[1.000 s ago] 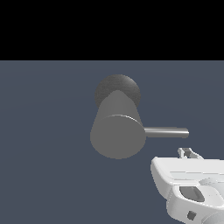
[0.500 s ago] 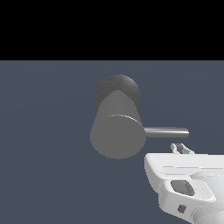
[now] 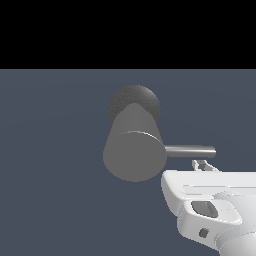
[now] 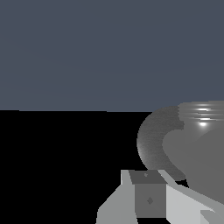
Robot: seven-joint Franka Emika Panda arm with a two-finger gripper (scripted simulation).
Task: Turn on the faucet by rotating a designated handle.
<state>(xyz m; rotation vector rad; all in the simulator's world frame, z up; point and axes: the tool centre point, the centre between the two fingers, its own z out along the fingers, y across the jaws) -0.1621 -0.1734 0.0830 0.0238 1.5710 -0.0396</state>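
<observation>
A grey faucet [image 3: 134, 150] fills the middle of the exterior view: a thick matte cylinder with its flat round end facing the camera and a darker round base [image 3: 134, 102] behind it. Its handle [image 3: 190, 150], a thin straight metal rod, sticks out level from the cylinder toward the exterior view's right.

The white gripper [image 3: 204, 165] sits at the lower right of that view, its bulky body below the handle. Only the small fingertips [image 3: 199, 164] show above the body, just under the handle's outer half and close to it; whether they touch it cannot be told. How far the jaws stand apart cannot be told either, and nothing is seen held between them.

In the wrist view, the faucet [image 4: 192, 148] looms large and close, with a grey finger [image 4: 148, 197] in front of it.
</observation>
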